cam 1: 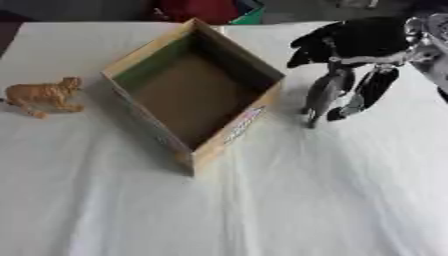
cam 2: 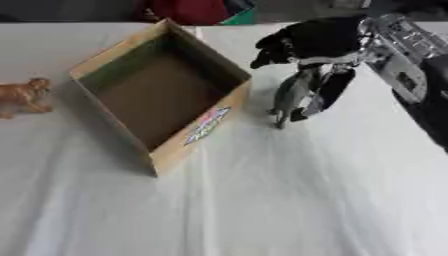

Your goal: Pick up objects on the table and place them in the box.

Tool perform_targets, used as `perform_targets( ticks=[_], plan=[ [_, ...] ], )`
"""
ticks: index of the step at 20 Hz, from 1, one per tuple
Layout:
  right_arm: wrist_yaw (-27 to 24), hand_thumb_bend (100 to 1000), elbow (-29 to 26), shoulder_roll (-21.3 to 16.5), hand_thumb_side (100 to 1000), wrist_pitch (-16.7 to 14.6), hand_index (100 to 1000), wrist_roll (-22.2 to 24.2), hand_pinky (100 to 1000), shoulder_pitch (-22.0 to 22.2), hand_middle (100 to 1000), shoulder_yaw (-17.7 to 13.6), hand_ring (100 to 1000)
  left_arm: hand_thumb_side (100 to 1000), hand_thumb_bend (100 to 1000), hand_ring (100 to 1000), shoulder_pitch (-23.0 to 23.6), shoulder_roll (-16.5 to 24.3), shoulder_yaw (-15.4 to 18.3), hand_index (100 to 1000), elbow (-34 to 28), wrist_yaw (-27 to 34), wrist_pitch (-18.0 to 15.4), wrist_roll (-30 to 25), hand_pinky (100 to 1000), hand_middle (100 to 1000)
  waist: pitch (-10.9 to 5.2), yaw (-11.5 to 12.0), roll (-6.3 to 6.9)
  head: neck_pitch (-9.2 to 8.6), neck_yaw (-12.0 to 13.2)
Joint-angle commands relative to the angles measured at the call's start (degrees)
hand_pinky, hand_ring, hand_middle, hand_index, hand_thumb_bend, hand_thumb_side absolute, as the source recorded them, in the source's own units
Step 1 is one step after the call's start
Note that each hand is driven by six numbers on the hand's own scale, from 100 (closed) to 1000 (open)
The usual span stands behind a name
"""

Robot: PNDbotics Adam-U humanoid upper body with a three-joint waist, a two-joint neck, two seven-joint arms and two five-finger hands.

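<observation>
An open cardboard box [cam 1: 236, 132] lies askew in the middle of the white-covered table, and nothing shows inside it. A tan toy lion [cam 1: 44, 95] stands on the cloth to the left of the box. Right of the box, my right hand [cam 1: 359, 42] reaches in from the upper right. Its fingers [cam 1: 372, 90] are open beside a slim grey toy animal [cam 1: 322, 95], which stands on the cloth. The grey toy sits just outside the box's right wall. My left hand shows in neither view.
A white cloth [cam 1: 306, 200] covers the table, with broad bare areas in front of the box and to its right. Red and green items [cam 1: 219, 10] lie beyond the far table edge. My right forearm [cam 2: 407, 55] crosses the upper right corner.
</observation>
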Motion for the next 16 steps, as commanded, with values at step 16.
perform_targets(
  ticks=[16],
  plan=[
    [-2.8,413,4.5,0.1,469,-7.4,926,13.5,891,-0.1,825,-3.6,1000,858,100,709,-0.3,0.2,0.2,844,-1.0,0.1,-0.5,0.6,569,778,-0.42,0.0,0.39,-0.75,-0.5]
  ],
)
